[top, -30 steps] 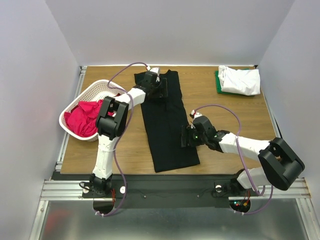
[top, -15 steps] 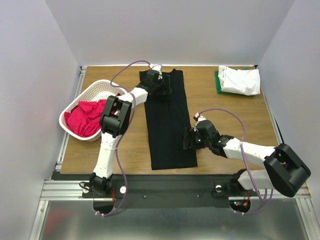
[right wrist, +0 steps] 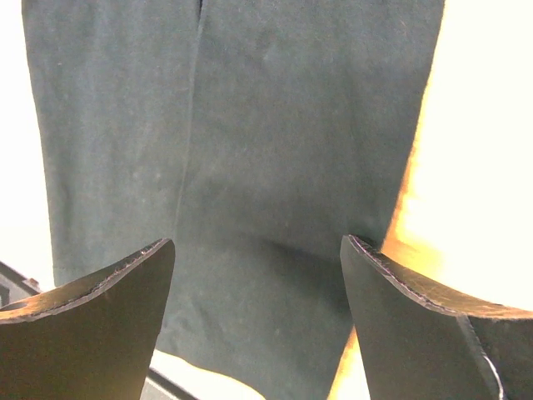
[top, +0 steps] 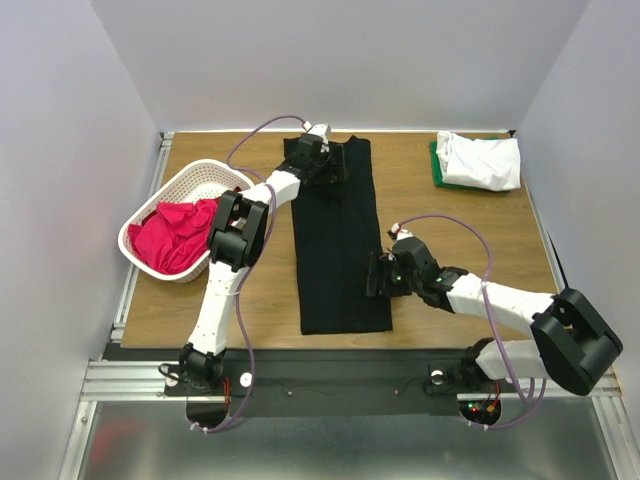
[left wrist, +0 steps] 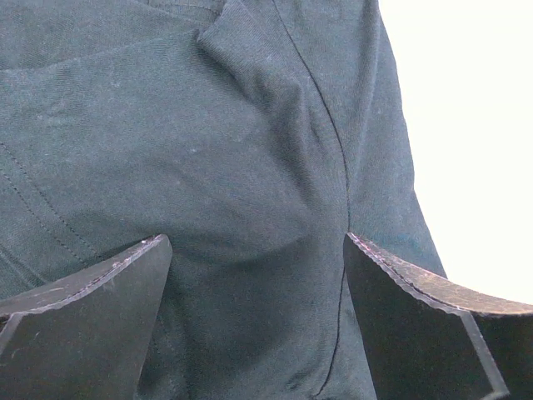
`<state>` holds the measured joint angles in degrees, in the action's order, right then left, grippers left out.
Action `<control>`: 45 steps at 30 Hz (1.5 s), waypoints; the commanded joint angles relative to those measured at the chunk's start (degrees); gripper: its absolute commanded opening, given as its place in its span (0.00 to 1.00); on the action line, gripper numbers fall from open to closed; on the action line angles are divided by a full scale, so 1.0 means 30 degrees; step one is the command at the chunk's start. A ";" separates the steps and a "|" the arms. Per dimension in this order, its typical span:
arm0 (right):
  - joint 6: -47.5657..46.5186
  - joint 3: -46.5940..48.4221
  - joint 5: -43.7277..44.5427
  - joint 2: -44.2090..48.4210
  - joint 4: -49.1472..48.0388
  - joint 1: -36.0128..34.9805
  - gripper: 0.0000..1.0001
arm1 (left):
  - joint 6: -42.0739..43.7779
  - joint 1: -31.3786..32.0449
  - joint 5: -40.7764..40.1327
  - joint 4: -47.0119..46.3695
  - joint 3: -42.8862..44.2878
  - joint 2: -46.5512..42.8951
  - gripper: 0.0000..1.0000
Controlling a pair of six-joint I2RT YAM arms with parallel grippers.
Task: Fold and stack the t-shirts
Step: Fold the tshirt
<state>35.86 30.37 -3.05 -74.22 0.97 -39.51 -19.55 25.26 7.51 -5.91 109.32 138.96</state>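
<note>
Black t-shirt lies as a narrow strip, 12 to 6 o'clock, at table centre; left gripper stands wide over its 12 o'clock end, right gripper wide at its 4 o'clock edge.

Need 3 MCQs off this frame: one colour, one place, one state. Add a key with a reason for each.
1. The t-shirts in the basket are:
A) blue
B) pink-red
C) yellow

2. The white t-shirt lies:
A) in the basket
B) at the near left corner
C) on the green t-shirt, far right corner

3. The left fingers over the black t-shirt are:
A) open, nothing clamped
B) shut on a sleeve
C) shut on the hem

Key:
1 B: the top view shows pink-red cloth in the basket.
2 C: a green edge shows under the white one.
3 A: the left wrist view shows both fingers wide apart and the cloth unpinched.
</note>
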 commanded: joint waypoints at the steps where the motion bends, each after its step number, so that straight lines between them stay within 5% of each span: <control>1: 0.0031 0.0921 0.2065 0.2028 0.1895 -0.0220 0.87 | 0.0744 -0.0128 0.0280 -0.0518 0.0914 -0.2102 0.97; 6: 0.0147 0.1098 0.2715 0.3438 0.3862 -0.0220 0.87 | 0.1564 0.0399 -0.0420 -0.1395 -0.0866 -0.5881 0.97; 15: 0.1551 -0.0044 0.2161 0.4871 0.6559 -0.0307 0.83 | -0.0306 0.1541 -0.3730 -0.3918 -1.3606 -1.6831 0.97; 19: 0.2314 -0.0659 0.1516 0.5867 0.7583 -0.0395 0.81 | -0.1447 0.3004 -0.5925 -0.3217 -1.9254 -2.0034 0.97; 26: 0.3574 -0.1861 0.0255 0.6252 0.7615 -0.0716 0.75 | -0.4671 0.4910 -0.5844 -0.2131 -2.4916 -2.3903 0.97; 45: 0.4894 -0.2331 0.0459 0.4700 0.6474 -0.2183 0.61 | -0.6080 0.5703 -0.5871 0.0795 -2.7971 -2.8063 0.96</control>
<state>49.93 23.44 -2.35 -57.84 20.91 -44.91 -37.32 42.04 -8.80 -6.35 26.89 58.30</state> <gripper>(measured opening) 0.647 0.967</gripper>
